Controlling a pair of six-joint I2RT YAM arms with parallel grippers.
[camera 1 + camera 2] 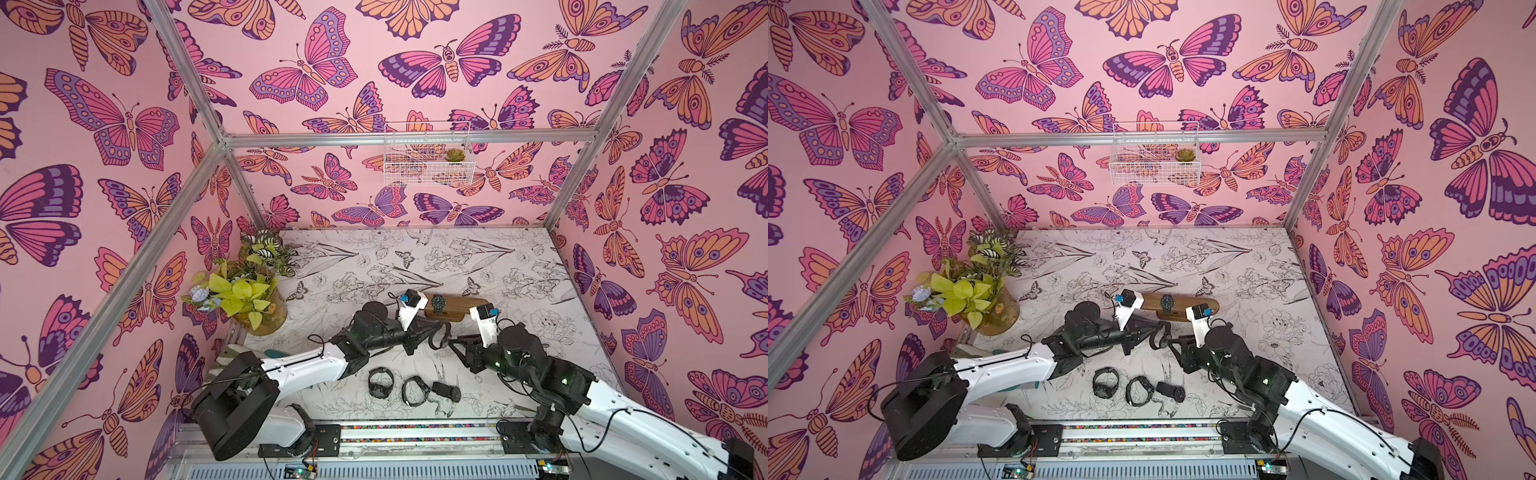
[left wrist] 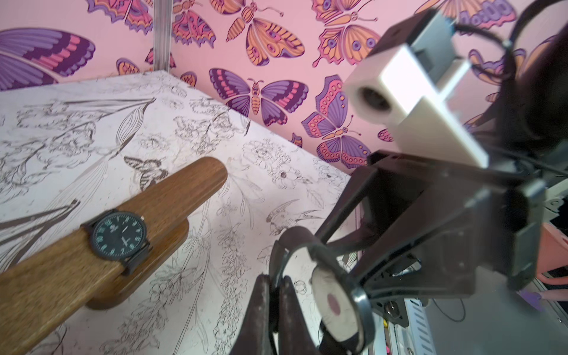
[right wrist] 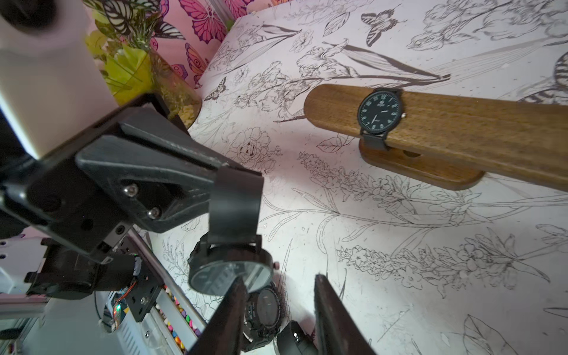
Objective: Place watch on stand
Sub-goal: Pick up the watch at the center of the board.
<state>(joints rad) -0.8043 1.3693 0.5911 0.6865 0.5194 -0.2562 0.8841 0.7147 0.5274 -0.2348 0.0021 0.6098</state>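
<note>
left gripper [image 2: 274, 281]: pinched on the strap of the watch [image 3: 227, 267], lower middle of both top views, dial turned toward right gripper [image 3: 279, 284] | right gripper: jaws spread, one finger before the dial | stand [image 1: 467, 303]: just above them in frame, long axis left-right, other watch [image 1: 439, 302] strapped across it

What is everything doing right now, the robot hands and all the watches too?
Left gripper: shut on the held watch's strap.
Held watch: in the air, not on the stand.
Right gripper: open, beside the held watch.
Mounted watch: wrapped around the stand, face up.
Loose watches: three, lying on the table.
</note>
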